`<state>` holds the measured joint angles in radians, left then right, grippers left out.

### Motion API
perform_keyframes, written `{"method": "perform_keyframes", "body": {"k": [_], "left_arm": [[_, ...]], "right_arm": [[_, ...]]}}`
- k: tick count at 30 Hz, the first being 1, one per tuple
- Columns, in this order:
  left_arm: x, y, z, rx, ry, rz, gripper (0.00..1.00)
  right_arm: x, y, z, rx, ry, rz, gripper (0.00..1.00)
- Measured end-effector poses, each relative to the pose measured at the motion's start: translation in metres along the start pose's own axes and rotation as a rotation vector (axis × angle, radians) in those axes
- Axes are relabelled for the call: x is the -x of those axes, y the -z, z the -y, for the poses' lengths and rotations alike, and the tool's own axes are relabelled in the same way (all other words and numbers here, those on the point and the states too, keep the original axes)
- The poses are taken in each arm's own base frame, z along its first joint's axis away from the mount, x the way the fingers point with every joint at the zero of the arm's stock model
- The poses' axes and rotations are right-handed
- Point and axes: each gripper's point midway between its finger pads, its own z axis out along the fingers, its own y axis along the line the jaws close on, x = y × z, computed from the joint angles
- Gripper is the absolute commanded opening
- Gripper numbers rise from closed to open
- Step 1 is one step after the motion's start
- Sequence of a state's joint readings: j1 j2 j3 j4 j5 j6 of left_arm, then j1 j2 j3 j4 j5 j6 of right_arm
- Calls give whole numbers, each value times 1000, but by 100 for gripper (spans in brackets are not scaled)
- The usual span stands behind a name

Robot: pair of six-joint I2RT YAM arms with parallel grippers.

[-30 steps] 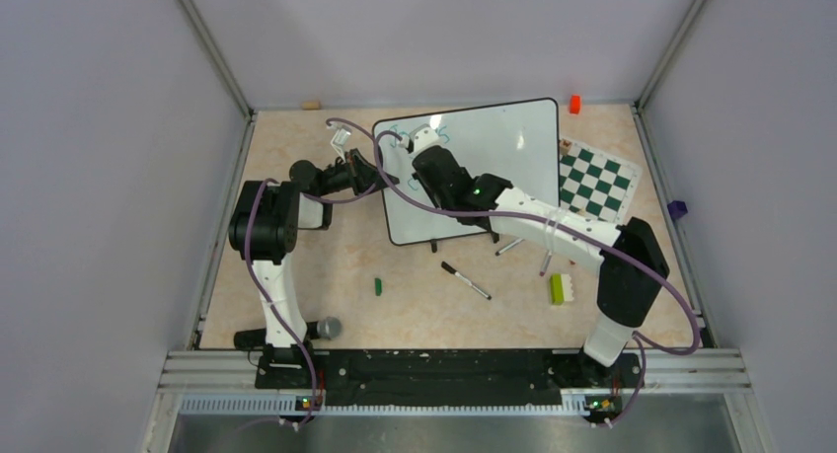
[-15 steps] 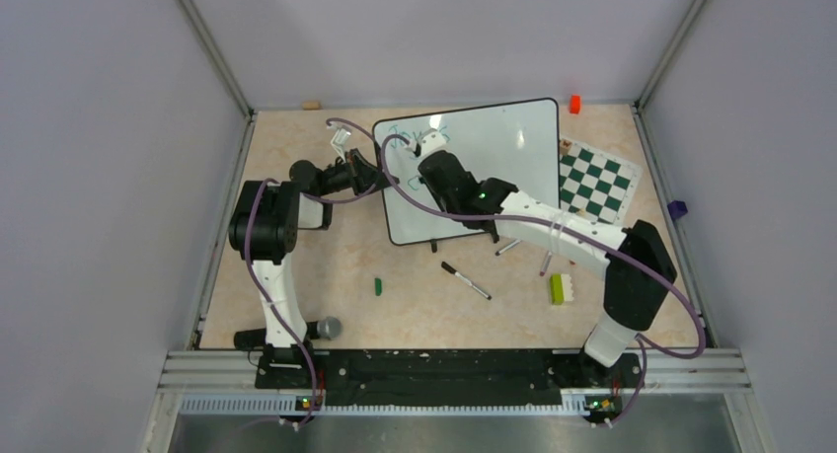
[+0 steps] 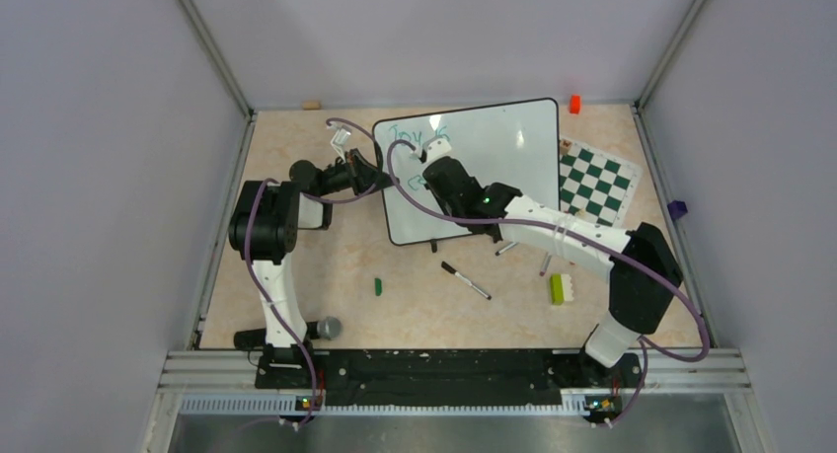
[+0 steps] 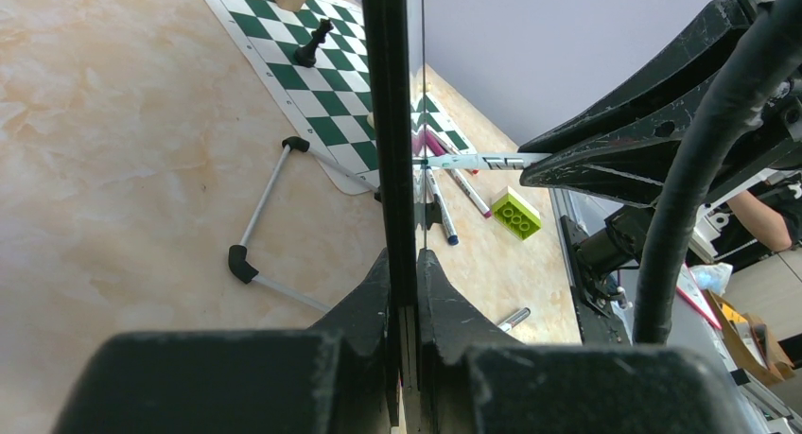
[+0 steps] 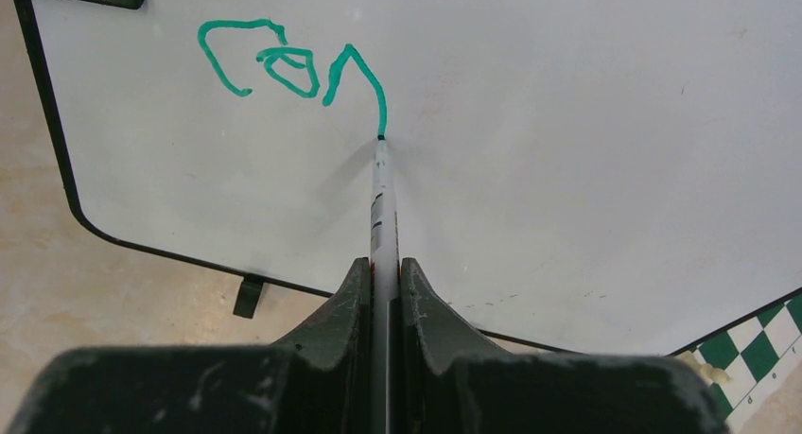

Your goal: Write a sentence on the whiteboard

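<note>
Three letters open the lower line of the sentence point(image 5: 351, 47), near the left edge of the whiteboard point(image 5: 586, 150), which sits far-centre on the table point(image 3: 326, 265). Right gripper point(image 5: 382, 269), closed on a marker point(image 5: 382, 198), has the tip touching. Left gripper point(image 4: 404, 259) pinches the board's left rim. Should that pinch slip, the board could shift and skew strokes.

Whiteboard point(image 3: 513, 147), teal sentence point(image 3: 411, 133): top line reads "Joy", then 1–2 letters right by the right hand point(image 3: 436, 149), too small to read. 2nd line, wrist view: "Co" + part of an "n", up-left of the marker point(image 5: 381, 183) tip ahead of that hand. Barrel print on marker unreadable.
</note>
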<state>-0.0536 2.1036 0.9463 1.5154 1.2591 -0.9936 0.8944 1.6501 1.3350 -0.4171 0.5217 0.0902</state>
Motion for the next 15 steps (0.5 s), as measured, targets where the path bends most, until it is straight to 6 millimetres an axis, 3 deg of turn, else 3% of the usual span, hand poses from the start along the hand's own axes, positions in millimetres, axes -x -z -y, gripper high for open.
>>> {"method": "perform_keyframes", "body": {"k": [7,15], "left_arm": [[0,0,0,-1,-3,-1,0],[0,0,0,-2,-3,-1,0]], "right_arm": [[1,1,2,8,-4,-1,0],[13,3,16,-12,-34,13,0]]}}
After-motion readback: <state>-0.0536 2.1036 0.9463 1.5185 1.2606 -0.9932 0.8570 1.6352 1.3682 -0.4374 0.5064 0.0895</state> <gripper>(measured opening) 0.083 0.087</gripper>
